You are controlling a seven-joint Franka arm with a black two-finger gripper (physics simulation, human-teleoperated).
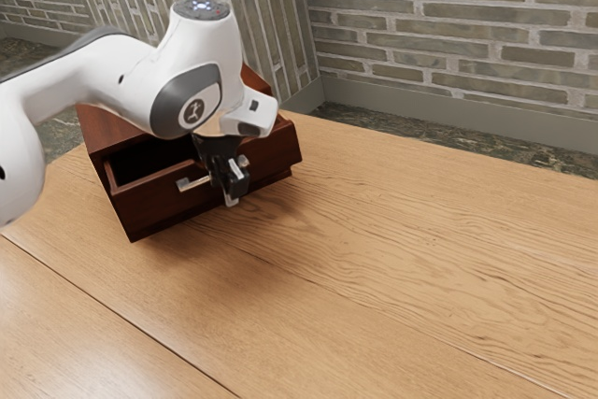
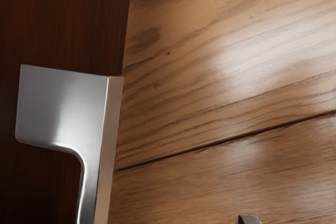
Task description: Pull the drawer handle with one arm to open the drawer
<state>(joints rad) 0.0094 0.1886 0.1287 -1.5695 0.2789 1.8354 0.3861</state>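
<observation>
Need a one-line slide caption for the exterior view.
Franka arm's pincer at the metal handle of a partly open wooden drawer on a table.

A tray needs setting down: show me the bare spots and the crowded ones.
The table is bare from the drawer cabinet toward the exterior view's right and the near edge. Crowded at the cabinet's front, where the gripper hangs by the handle.

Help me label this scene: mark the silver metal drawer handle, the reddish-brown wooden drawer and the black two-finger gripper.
silver metal drawer handle (image 2: 63,106): wrist view, its flat face.
reddish-brown wooden drawer (image 1: 161,207): exterior view, front panel.
black two-finger gripper (image 1: 233,192): exterior view, its lower end.
</observation>
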